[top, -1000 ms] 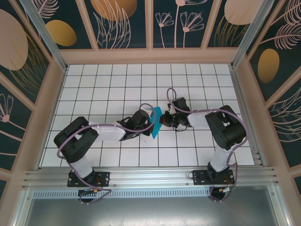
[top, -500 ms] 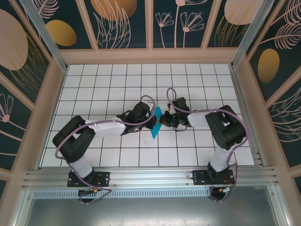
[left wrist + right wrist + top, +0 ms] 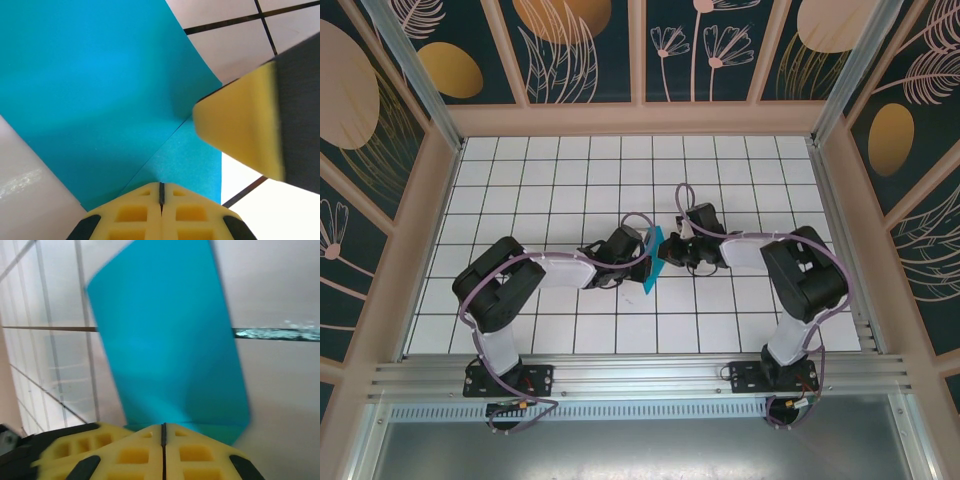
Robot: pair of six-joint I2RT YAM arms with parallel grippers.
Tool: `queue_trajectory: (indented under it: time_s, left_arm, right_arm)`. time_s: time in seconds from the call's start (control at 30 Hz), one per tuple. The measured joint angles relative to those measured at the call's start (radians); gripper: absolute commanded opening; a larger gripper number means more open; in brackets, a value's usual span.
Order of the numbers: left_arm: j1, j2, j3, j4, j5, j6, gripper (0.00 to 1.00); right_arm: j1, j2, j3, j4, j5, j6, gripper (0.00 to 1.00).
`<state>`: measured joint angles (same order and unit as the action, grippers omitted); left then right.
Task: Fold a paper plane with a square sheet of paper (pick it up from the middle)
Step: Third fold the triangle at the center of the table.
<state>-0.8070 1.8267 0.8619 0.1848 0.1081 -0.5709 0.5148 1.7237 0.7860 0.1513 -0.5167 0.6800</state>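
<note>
- We are looking at the cyan-blue paper point(image 3: 650, 262) standing on edge over the white tiled table point(image 3: 570, 180), near its middle and between the two grippers. It is plain, with one straight crease showing in the left wrist view point(image 3: 100, 85).
- The left gripper point(image 3: 640, 257) is reaching in from the left. Its yellow pads point(image 3: 145, 212) are pressing together on the paper's lower edge, right where the crease ends.
- The right gripper point(image 3: 666, 252) is meeting the paper from the other side. Its pads point(image 3: 135, 455) are easing slightly open on the bottom edge, and the paper point(image 3: 170, 350) is rising away from them, gently curved.
- In the left wrist view a yellow fingertip point(image 3: 240, 132) of the right gripper is showing just beside the paper's side edge.
- Compared with a second ago, the left arm's elbow is sitting farther right and its wrist closer in. The paper is showing from above as the same narrow strip — the right arm is looking much the same.
</note>
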Motion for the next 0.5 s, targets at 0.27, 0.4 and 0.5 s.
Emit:
queue_trajectory:
  time_s: [0.27,0.4,0.5]
  left_arm:
    - [0.000,-0.003,-0.011,0.021,0.000,-0.007,0.00]
    - [0.000,-0.009,-0.018,0.020,-0.003,-0.007,0.00]
    - [0.000,-0.012,-0.023,0.020,-0.004,-0.008,0.00]
  right_arm:
    - [0.061,-0.085,-0.055,0.031,0.010,0.041,0.07]
    - [0.072,-0.072,-0.085,0.082,0.039,0.079,0.06]
    - [0.074,-0.050,-0.098,0.124,0.046,0.097,0.05]
